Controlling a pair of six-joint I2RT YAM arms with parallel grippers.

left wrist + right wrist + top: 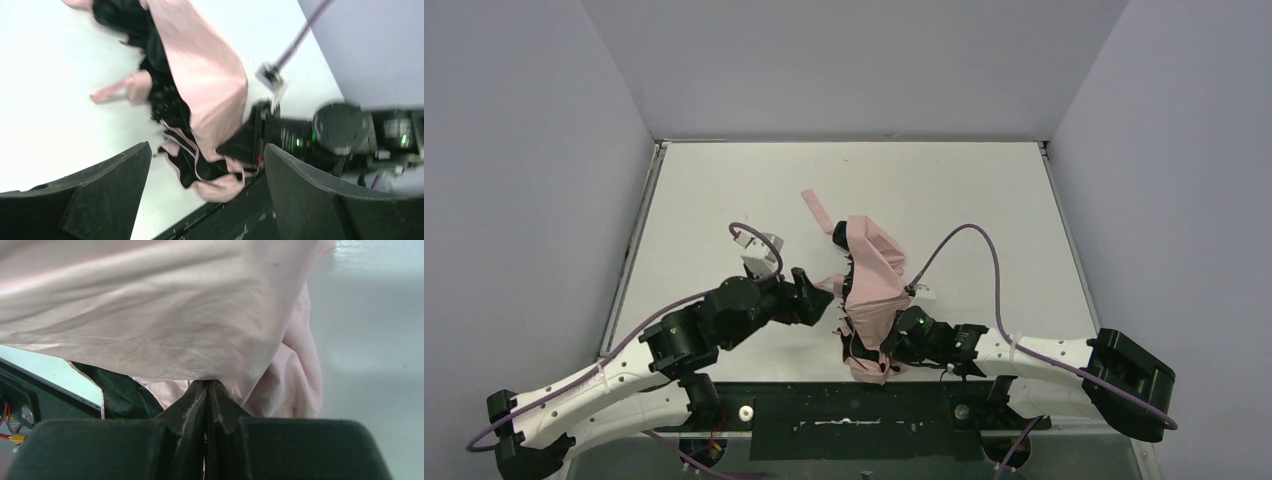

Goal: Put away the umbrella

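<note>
The umbrella [870, 285] lies folded and crumpled on the white table, near the front edge, pale pink fabric over black ribs. Its pink strap [816, 210] trails toward the back. My right gripper [887, 345] is shut on a fold of the pink fabric; in the right wrist view the gripper [206, 386] is pinched on the cloth [165, 315]. My left gripper [821, 296] is open just left of the umbrella and holds nothing. In the left wrist view the gripper [207, 200] is spread wide, with the umbrella's near end [210, 95] beyond it and a small pink handle piece [136, 84] to the left.
A black strip [854, 405] runs along the table's front edge under the umbrella's near end. The right arm [340, 130] sits close beside the umbrella in the left wrist view. Purple cables [984, 260] arc over the table. Grey walls enclose three sides.
</note>
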